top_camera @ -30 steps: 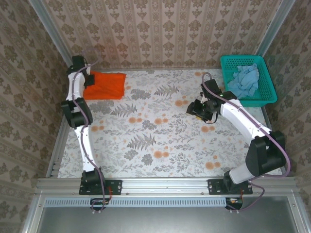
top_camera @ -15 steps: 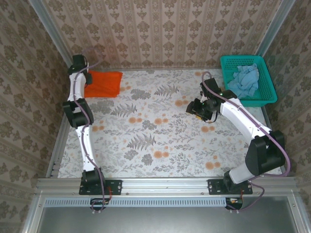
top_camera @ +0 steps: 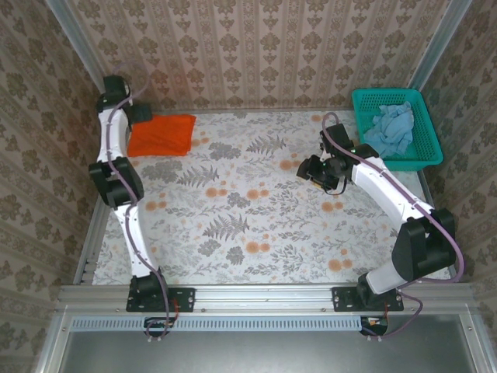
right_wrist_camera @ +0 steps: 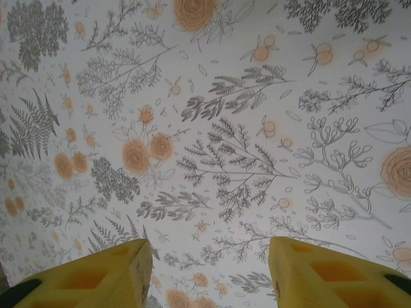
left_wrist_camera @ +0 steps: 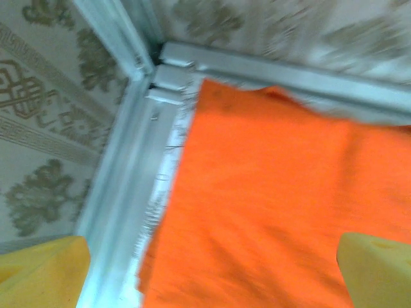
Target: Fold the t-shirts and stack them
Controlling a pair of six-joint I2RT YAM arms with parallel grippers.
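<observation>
The bright orange t-shirt (top_camera: 161, 134) lies folded flat in the far left corner of the table; it also spreads below the wrist camera (left_wrist_camera: 282, 199). My left gripper (top_camera: 138, 114) hovers above its far left edge, open, its yellow fingertips (left_wrist_camera: 376, 269) wide apart with nothing between them. The pale blue t-shirt (top_camera: 390, 124) sits crumpled inside the teal mesh basket (top_camera: 424, 144) at the far right. My right gripper (top_camera: 311, 170) hangs open over bare floral tabletop (right_wrist_camera: 212, 160) left of the basket, holding nothing.
A metal frame rail (left_wrist_camera: 122, 167) runs along the table's left and far edges, right beside the orange shirt. Patterned walls enclose the back and sides. The floral middle of the table (top_camera: 256, 210) lies between the two arms.
The left arm has drawn back toward the far left corner, off the orange shirt, which now lies flatter and more squared. The right gripper barely shifted.
</observation>
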